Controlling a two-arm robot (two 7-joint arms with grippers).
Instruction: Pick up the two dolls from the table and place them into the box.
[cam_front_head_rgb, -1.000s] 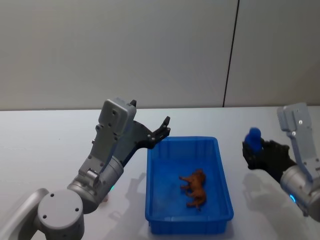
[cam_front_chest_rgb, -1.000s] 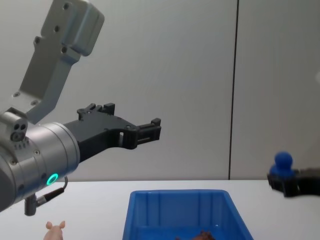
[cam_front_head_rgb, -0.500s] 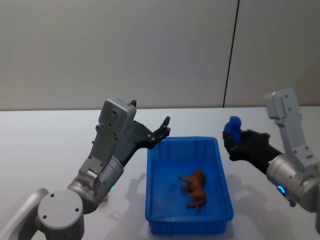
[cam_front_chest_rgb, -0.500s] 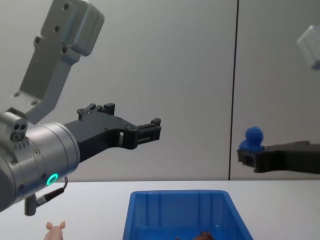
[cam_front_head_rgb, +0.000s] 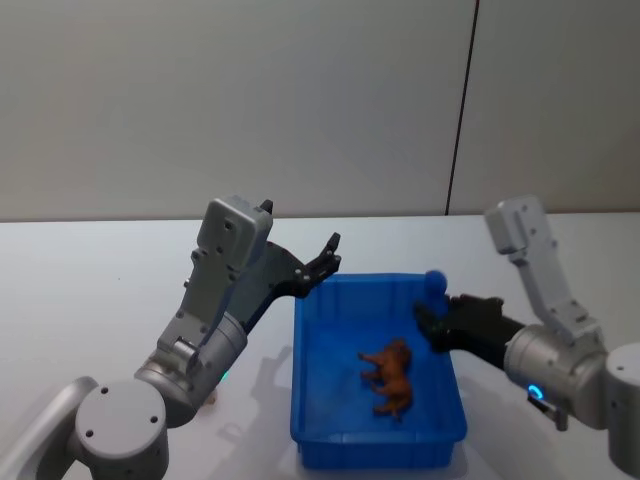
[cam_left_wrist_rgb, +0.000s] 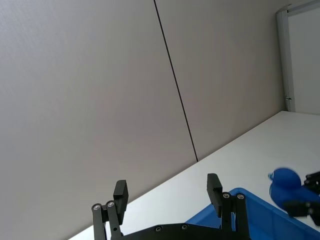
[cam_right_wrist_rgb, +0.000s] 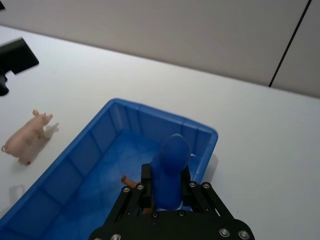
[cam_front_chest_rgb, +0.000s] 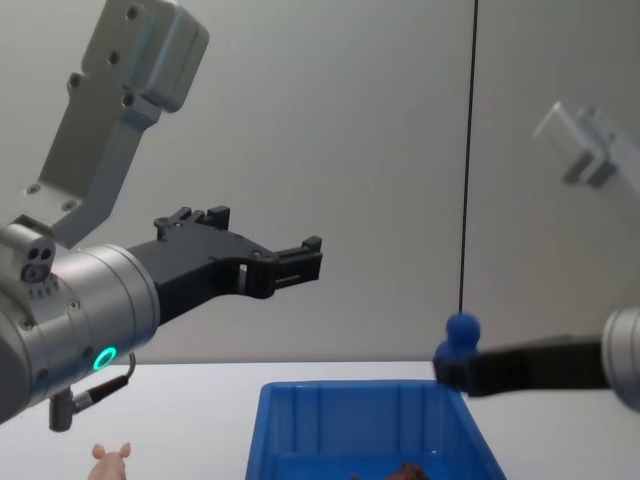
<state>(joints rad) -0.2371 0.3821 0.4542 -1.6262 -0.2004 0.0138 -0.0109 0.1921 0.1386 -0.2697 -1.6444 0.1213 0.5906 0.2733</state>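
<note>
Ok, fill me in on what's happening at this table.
The right gripper holds a small blue figure above the right side of the blue box. The brown toy animal lies inside the box. The pink pig is on the table, left of the box, not yet picked up. The left gripper hangs open in the air near the box's far left corner, holding nothing.

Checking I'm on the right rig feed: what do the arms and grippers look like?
Both arms are silver-grey with round joints and boxy pale housings. The left arm bears a green lit ring and a thin cable; the right arm a bluish light. The left gripper and right gripper are black.
</note>
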